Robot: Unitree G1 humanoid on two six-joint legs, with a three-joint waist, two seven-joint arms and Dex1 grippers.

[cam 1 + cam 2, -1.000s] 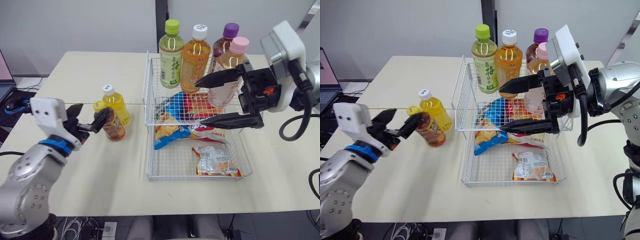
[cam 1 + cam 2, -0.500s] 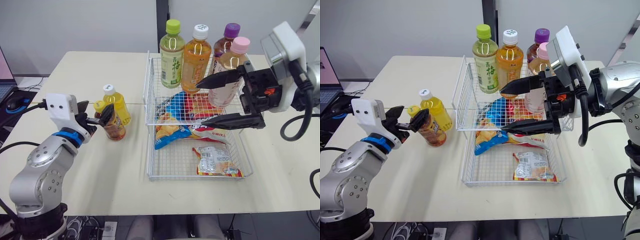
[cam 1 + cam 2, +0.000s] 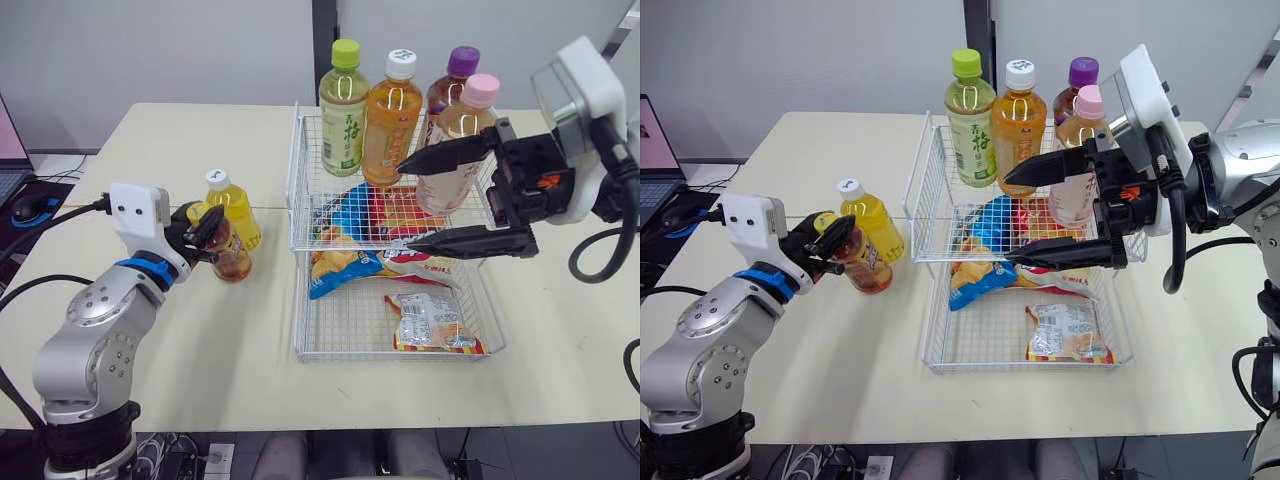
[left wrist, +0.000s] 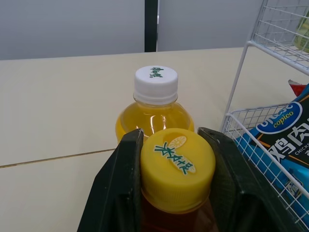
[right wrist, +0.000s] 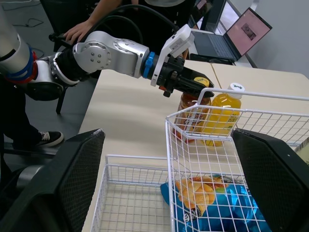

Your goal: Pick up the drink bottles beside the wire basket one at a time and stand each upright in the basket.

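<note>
One small foil snack packet (image 3: 432, 322) lies nearest me, flat in the low front compartment of the wire basket (image 3: 297, 300), which sits on the pale table (image 3: 200, 340). Behind it, crisp bags (image 3: 345, 215) lie beneath the raised rear compartment, and one of them spills forward under its front edge.

Left of the basket, on the bare table, stands the amber bottle (image 3: 230, 258). My left jaws are pinching it just below its yellow cap (image 4: 177, 166), one black finger (image 4: 120, 183) pressed to each side of the neck. The bottle's base looks to be on the table, though I cannot tell whether it carries any weight there. Just behind it, upright and close enough that they may touch, is the yellow bottle (image 3: 236, 215) with a white cap.

My right jaws are spread wide and hang above the right side of the rear compartment, holding nothing. The pink-capped bottle (image 3: 462, 130) shows in the gap between the two fingers, beyond them.

Four bottles stand upright at the basket's far end: the green-capped bottle (image 3: 342, 115), the orange bottle (image 3: 390, 120), the purple-capped bottle (image 3: 455, 75) and the pink-capped one. Past the table's left end, the right wrist view shows a laptop (image 5: 244, 34) and a person's hand (image 5: 77, 31).
</note>
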